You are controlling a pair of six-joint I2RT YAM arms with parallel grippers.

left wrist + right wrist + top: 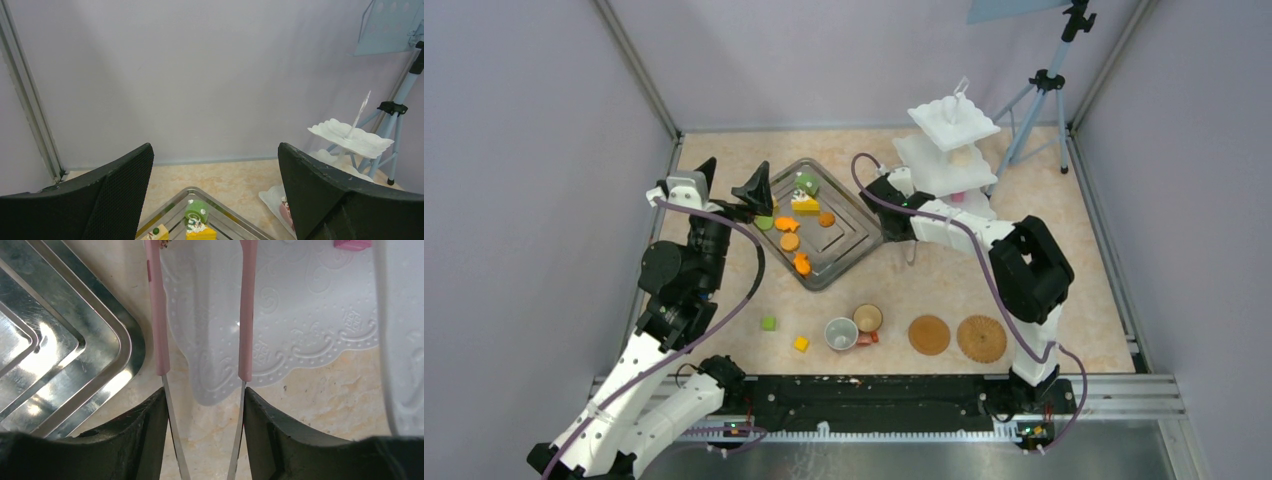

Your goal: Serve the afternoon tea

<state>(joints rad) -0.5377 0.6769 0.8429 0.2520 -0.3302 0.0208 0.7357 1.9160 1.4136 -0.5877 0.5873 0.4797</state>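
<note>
The white three-tier stand (pixel 947 150) is at the back right. Its bottom tier (pixel 300 335) holds a pink bit (pixel 352 244). Toy pastries lie on the steel tray (pixel 854 250): a green roll (pixel 807 185), a yellow cake wedge (pixel 804 203) and orange rounds (pixel 790 241). Two cups (pixel 841 333) and two brown woven mats (pixel 929 335) sit near the front. My left gripper (pixel 734 190) is open and empty above the tray's left corner, with a flat green round below it. My right gripper (pixel 889 205) is half open around the pink tongs (pixel 156 305), between the tray and the stand.
A green cube (pixel 768 323) and a yellow cube (pixel 800 343) lie loose left of the cups. A blue tripod (pixel 1034 110) stands behind the stand. Grey walls close in the left, the back and the right.
</note>
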